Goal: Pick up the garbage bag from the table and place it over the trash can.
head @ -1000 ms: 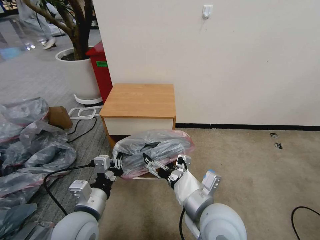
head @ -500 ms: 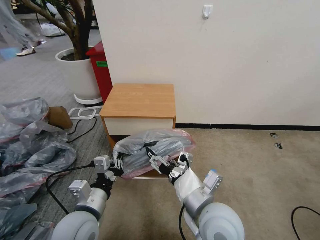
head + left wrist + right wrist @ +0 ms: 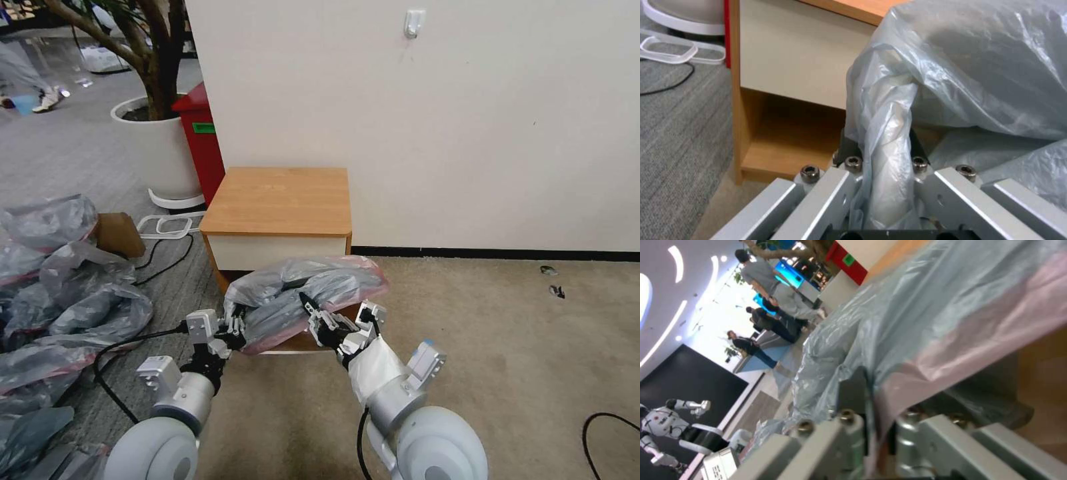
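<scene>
Both grippers are pinching the garbage bag and holding it up in the air in front of the nightstand. Left gripper is clamping a bunched fold at the bag's left end; in the left wrist view its fingers are pressing in on a twisted rope of grey plastic running between them. Right gripper is gripping the bag's near lower edge, and in the right wrist view its dark fingers are closing on the pinkish-red rim of the film.

Stretched between the two, the bag is billowing as a crinkly, translucent grey mass, its red edge running along the near side and around the right end. It is hanging level with the nightstand's white drawer front and hiding the open lower shelf, whose wooden floor is showing in the left wrist view.

Farther left on the carpet, a heap of similar grey bags is lying, and a tall red bin and a round white plant pot are standing beyond the nightstand's left side.
</scene>
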`<state>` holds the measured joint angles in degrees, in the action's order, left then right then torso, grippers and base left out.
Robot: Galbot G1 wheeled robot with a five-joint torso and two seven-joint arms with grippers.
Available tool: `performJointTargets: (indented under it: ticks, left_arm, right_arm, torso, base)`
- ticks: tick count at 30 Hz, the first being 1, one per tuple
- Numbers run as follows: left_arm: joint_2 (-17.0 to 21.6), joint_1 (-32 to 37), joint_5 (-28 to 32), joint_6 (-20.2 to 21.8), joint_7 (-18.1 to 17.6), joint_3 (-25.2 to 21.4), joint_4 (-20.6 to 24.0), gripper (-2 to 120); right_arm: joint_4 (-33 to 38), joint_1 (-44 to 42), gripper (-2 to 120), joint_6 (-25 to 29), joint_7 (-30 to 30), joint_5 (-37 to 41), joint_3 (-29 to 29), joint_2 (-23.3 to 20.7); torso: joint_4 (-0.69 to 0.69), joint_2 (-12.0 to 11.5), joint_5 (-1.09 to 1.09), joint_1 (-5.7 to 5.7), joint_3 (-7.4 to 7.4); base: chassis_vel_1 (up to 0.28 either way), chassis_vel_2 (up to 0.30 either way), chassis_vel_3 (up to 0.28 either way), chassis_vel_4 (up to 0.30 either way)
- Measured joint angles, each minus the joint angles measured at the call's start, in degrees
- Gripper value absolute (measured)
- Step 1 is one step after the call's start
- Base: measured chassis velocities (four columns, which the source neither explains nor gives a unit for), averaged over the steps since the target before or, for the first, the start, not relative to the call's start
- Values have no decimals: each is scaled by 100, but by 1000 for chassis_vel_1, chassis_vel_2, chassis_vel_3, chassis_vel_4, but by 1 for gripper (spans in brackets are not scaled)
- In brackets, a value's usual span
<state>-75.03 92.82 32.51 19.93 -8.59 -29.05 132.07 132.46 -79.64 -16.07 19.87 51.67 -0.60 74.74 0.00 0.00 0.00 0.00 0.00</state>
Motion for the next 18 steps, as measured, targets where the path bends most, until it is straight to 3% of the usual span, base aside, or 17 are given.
performJointTargets:
  ticks: [3,18]
  left_arm:
    - [-11,-1,17,9,-10,-4,0,3]
    - [-101,-104,323,161,-251,-148,48,3]
  right_arm:
    - [0,-3,0,7,-15,-25,-2,0]
    - [236,-371,0,88,-190,-275,-49,-107]
  torso:
    - [0,0,0,0,0]
    - [0,0,0,0,0]
  base:
    - [0,0,0,0]
    - [0,0,0,0]
